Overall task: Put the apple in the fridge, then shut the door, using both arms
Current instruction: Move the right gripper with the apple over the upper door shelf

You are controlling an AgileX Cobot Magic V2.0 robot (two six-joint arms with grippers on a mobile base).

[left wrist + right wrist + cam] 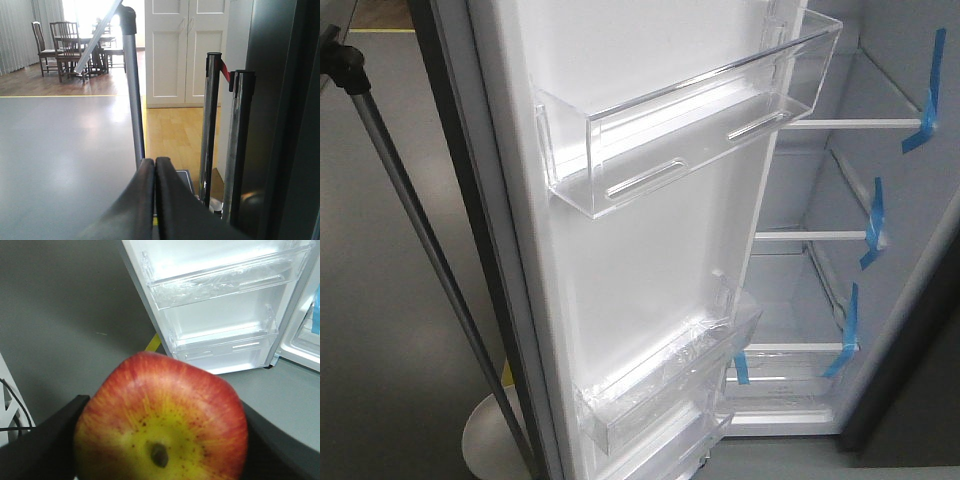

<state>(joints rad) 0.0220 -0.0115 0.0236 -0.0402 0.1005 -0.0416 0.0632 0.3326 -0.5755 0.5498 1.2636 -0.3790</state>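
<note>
The apple (165, 420), red with a yellow blossom end, fills the bottom of the right wrist view. My right gripper (163, 406) is shut on it, one black finger on each side. Beyond it stands the open door (220, 315), white inner face and clear bins towards me, its lower bins above the grey floor. In the front view the door (650, 250) stands wide open on the left. The fridge (910, 220) shows its white inside, glass shelves and blue tape on the right. My left gripper (155, 167) is shut on nothing, pointing across the floor. Neither arm shows in the front view.
A thin silver pole (410, 220) with a disc foot stands left of the door. In the left wrist view two chrome posts (210, 125) with a red belt stand close ahead, beside a dark glossy panel (285, 110). Chairs and a table (75, 45) are far off.
</note>
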